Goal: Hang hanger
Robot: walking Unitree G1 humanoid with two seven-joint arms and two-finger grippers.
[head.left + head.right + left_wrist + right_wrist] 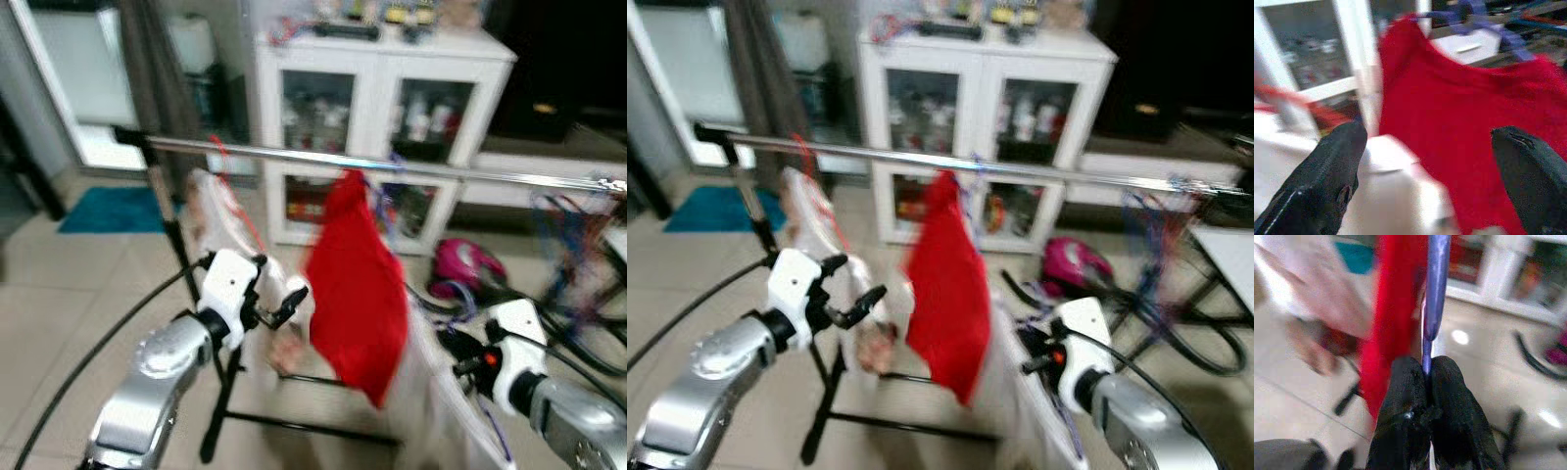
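right pincer point(1422, 382) is clamped on the purple hanger point(1436, 293), whose long axis runs up, mid-frame, beside the red garment point(358, 284). rail point(411, 168) crosses upper frame; left pincer point(1430, 161) gapes apart, nearer the garment.

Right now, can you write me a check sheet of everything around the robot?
Surface: beige tiled floor.
Job's things: red garment hangs on a purple hanger, hooked over the silver rail as far as the blur shows; a pale garment hangs beside it.
Clutter: pink thing on the floor, more hangers at the rail's right end.
Grippers: left claw open, facing the red garment; right claw shut on the purple hanger.
Cables: black cable by the left arm; black loops on the floor at right.
Surroundings: white glass-door cabinet, teal mat.
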